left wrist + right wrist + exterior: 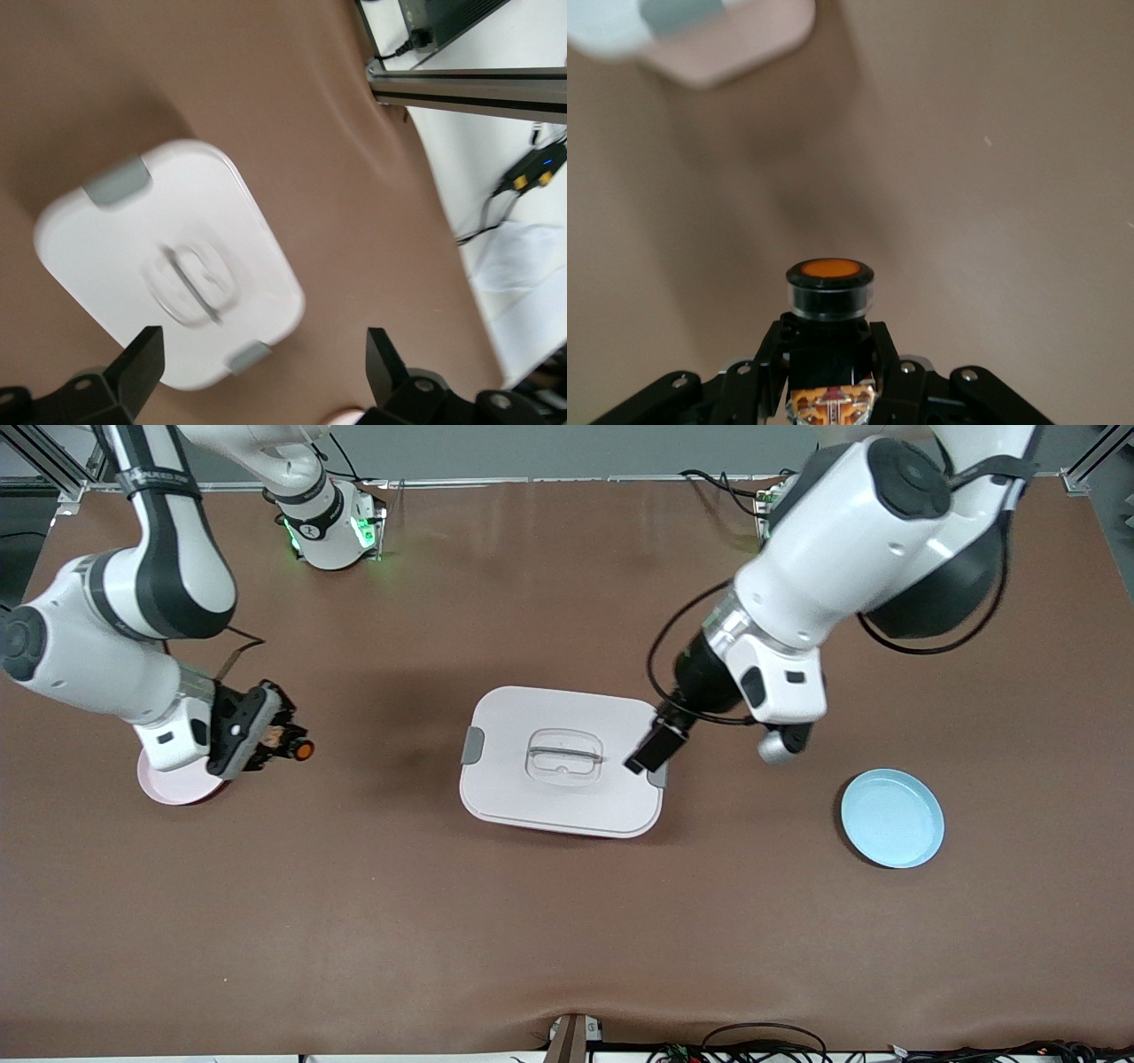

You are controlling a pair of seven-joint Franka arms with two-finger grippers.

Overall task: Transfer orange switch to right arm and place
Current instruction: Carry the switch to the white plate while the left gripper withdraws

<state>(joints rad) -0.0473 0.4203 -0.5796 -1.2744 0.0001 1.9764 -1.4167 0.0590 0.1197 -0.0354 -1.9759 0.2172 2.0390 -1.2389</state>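
Note:
The orange switch [301, 750] is a stubby black button body with a round orange cap. My right gripper [282, 742] is shut on it and holds it well above the table, beside the pink plate [173, 788] at the right arm's end. In the right wrist view the switch [829, 283] stands between the fingers of the right gripper [830, 343], cap pointing away from the wrist. My left gripper [657, 747] is open and empty, over the edge of the white lidded box [532, 802] that faces the left arm's end. In the left wrist view its fingers [142, 361] are spread wide above the box [204, 212].
The white box with grey clips and a clear handle sits mid-table. A light blue plate [892, 817] lies toward the left arm's end, nearer the front camera than the left gripper. Bare brown table lies between the box and the pink plate.

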